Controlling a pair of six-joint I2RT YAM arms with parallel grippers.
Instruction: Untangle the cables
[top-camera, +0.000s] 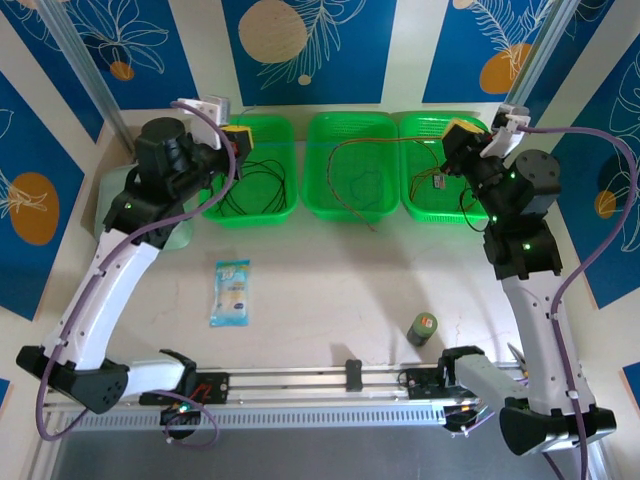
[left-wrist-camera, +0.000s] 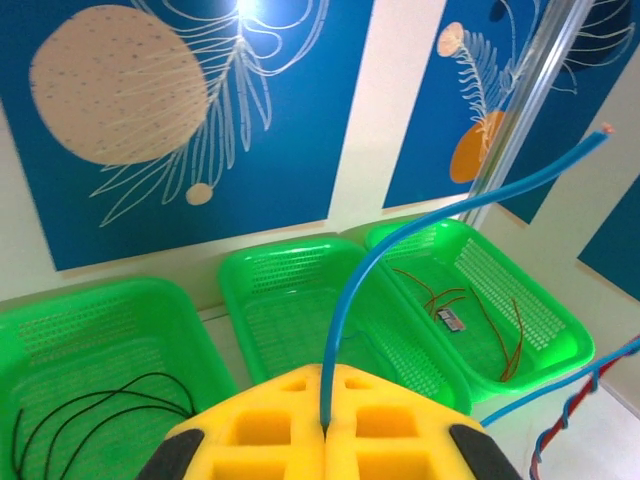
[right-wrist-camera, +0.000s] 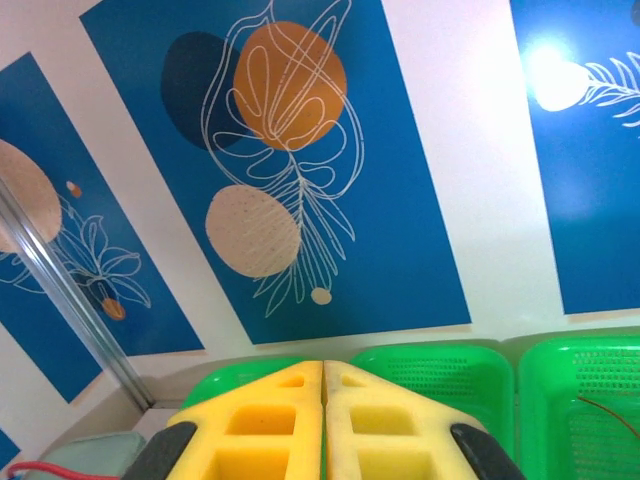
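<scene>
Three baskets (top-camera: 350, 117) sit side by side, cables (top-camera: 262, 178) inside, behind a packet (top-camera: 231, 292) and a can (top-camera: 422, 328).

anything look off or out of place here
Yes: an orange-brown cable hangs from the right hand above the baskets instead of lying in one. A blue cable sticks up from the shut left hand.

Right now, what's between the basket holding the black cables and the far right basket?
The middle green basket sits between them, in one row with both; the top view shows it.
</scene>
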